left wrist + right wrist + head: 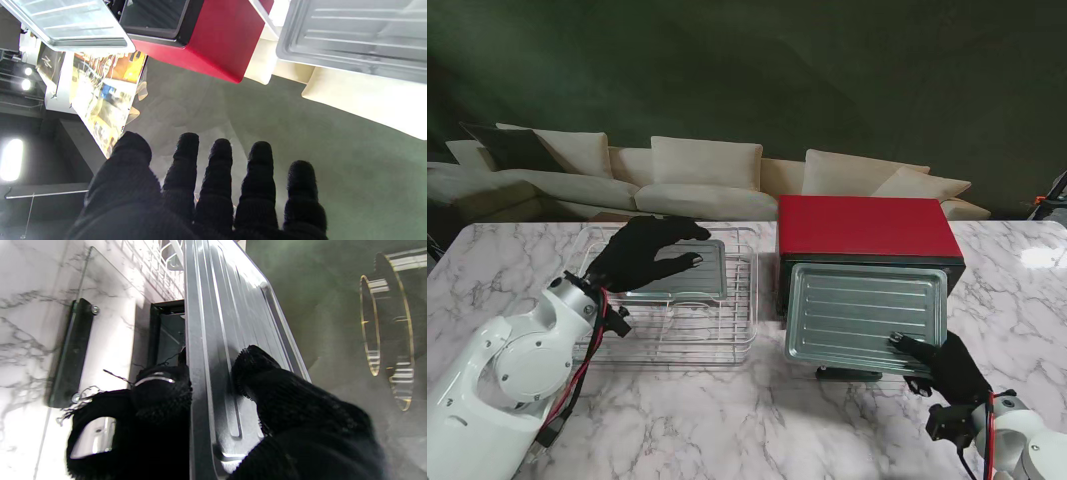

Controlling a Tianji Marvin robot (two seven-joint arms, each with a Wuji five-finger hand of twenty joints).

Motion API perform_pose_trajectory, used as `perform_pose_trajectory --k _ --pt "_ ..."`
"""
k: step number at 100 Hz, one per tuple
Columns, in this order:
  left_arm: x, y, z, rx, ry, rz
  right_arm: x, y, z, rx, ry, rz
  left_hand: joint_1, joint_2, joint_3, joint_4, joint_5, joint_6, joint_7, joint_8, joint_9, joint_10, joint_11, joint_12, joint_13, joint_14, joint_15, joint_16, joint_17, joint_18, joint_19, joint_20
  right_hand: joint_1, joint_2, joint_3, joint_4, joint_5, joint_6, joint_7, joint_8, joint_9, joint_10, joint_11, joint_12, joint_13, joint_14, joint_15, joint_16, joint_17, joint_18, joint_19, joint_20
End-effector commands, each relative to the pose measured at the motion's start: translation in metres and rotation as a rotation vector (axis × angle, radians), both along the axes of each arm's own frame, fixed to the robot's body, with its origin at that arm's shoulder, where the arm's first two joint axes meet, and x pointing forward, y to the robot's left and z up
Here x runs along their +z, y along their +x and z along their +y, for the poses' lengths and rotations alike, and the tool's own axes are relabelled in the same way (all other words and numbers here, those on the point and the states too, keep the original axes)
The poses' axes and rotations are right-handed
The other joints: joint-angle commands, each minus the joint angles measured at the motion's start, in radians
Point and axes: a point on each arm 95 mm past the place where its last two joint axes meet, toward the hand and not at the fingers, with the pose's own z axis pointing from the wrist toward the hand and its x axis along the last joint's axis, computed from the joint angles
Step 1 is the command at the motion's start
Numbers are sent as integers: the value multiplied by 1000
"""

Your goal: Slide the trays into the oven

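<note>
Currently right hand (947, 368) is clamped on the near edge of the ribbed tray (867, 310), thumb (263, 383) on top, other fingers under the rim. That tray reaches out to the left of the hand, far edge at the mouth of the red oven (867, 232); push axis runs toward the back, across the hand. Left hand (649, 252) hovers, fingers spread and holding nothing, over the second tray (689, 282) on the wire rack (677, 335), beside the oven.
</note>
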Motion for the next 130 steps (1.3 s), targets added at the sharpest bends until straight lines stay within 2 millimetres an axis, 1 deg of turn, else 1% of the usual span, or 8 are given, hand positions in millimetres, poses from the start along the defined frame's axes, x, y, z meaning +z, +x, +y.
perform_pose_trajectory --k 1,30,48,86,93,99,108,130 --pt "-8 -1 1 -2 12 21 -9 -1 -6 -2 10 32 5 45 -24 -8 12 8 4 12 31 -18 7 10 18 -3 18 20 -13 29 16 20 84 55 86 48 31 -69 28 15 56 -46 105 28 36 -92 86 43 55 -59 122 7" --pt "-17 1 5 16 13 47 -28 4 -23 8 101 154 9 45 -23 -7 13 11 3 17 34 -15 8 14 18 0 17 25 -15 29 16 21 84 61 81 56 24 -65 23 19 46 -45 105 35 35 -95 84 38 54 -66 123 -2" --pt "-23 2 5 23 12 61 -38 9 -27 9 132 213 8 47 -23 -7 15 11 3 20 35 -15 8 16 19 0 18 27 -16 29 16 22 86 63 78 59 20 -62 20 22 42 -46 106 39 36 -97 83 36 54 -67 122 -5" --pt "-30 5 3 15 19 83 -56 24 -23 56 192 340 7 47 -24 -7 15 11 1 22 37 -15 9 18 20 1 18 29 -16 28 15 23 87 71 68 62 14 -62 12 34 36 -51 110 50 37 -112 94 37 55 -79 122 -14" --pt "-30 5 3 13 20 83 -59 27 -22 64 201 356 8 48 -23 -7 16 13 1 22 37 -14 9 18 20 2 18 30 -16 28 15 23 86 72 66 63 15 -68 13 37 35 -54 110 52 37 -116 96 37 55 -82 124 -15" --pt "-30 6 3 11 23 83 -63 29 -21 77 214 369 6 48 -24 -7 17 11 1 22 39 -14 10 18 22 2 19 30 -15 27 14 23 83 78 56 66 16 -86 10 44 32 -66 114 59 38 -131 104 39 56 -93 129 -18" --pt "-29 6 4 7 33 83 -67 32 -21 90 238 388 7 48 -23 -7 17 12 2 22 39 -15 10 18 21 2 19 30 -15 28 15 23 83 80 51 69 21 -94 7 50 30 -70 117 67 39 -141 116 42 57 -99 135 -20" --pt "-28 7 6 1 48 80 -77 42 -20 106 242 422 7 49 -24 -7 18 13 3 25 41 -13 10 19 23 3 19 31 -15 30 15 24 82 85 47 70 21 -102 3 56 28 -72 116 75 38 -145 123 42 57 -101 136 -23"
